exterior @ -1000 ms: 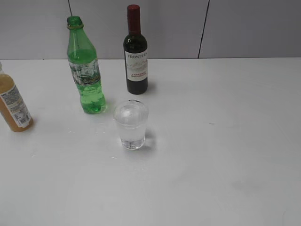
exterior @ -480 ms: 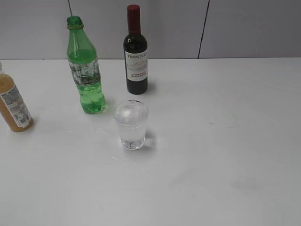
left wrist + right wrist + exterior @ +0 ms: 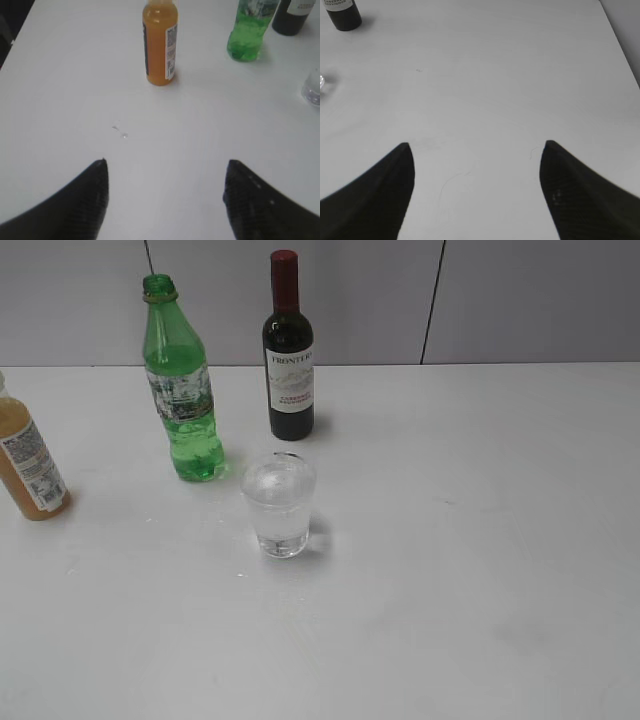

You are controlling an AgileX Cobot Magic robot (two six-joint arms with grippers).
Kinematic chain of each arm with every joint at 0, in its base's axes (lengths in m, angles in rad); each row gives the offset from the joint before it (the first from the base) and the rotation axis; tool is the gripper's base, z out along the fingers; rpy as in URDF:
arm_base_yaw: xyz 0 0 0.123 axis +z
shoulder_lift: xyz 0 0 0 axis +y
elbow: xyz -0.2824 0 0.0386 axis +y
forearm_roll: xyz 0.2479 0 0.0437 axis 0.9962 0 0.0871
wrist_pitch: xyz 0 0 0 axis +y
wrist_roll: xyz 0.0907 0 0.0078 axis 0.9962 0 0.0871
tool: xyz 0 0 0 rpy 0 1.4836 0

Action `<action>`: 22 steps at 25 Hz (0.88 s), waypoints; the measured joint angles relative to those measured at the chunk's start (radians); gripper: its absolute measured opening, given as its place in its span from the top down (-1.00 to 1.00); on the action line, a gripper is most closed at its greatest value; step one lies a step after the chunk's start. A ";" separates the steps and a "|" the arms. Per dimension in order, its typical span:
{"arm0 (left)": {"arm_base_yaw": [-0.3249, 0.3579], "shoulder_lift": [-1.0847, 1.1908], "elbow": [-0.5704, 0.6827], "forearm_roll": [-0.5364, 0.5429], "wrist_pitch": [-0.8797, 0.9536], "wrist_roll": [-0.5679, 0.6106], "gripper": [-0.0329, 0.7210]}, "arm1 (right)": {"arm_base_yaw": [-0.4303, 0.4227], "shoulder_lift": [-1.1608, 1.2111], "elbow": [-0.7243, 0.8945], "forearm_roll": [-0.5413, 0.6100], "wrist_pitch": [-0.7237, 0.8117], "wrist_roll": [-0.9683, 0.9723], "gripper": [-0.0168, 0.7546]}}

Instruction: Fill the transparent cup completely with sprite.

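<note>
The transparent cup [image 3: 279, 505] stands mid-worktop [image 3: 470, 570], nearly full, near-right of the green bottle [image 3: 183, 385]. In the left wrist view our left hand [image 3: 165, 172] gapes empty; in the right wrist view our right hand [image 3: 476, 155] does likewise.

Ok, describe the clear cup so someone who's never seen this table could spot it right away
On the white table, three bottles stand toward the back left: an orange juice bottle, a green bottle and a dark wine bottle. The cup stands alone in front of the green and wine bottles, touching neither. It is the only short, colourless, open-topped container, holding clear liquid.
</note>
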 joint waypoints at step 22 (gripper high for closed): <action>0.000 -0.053 0.000 0.002 0.001 0.000 -0.55 | 0.000 0.000 0.000 0.000 -0.001 0.000 -0.57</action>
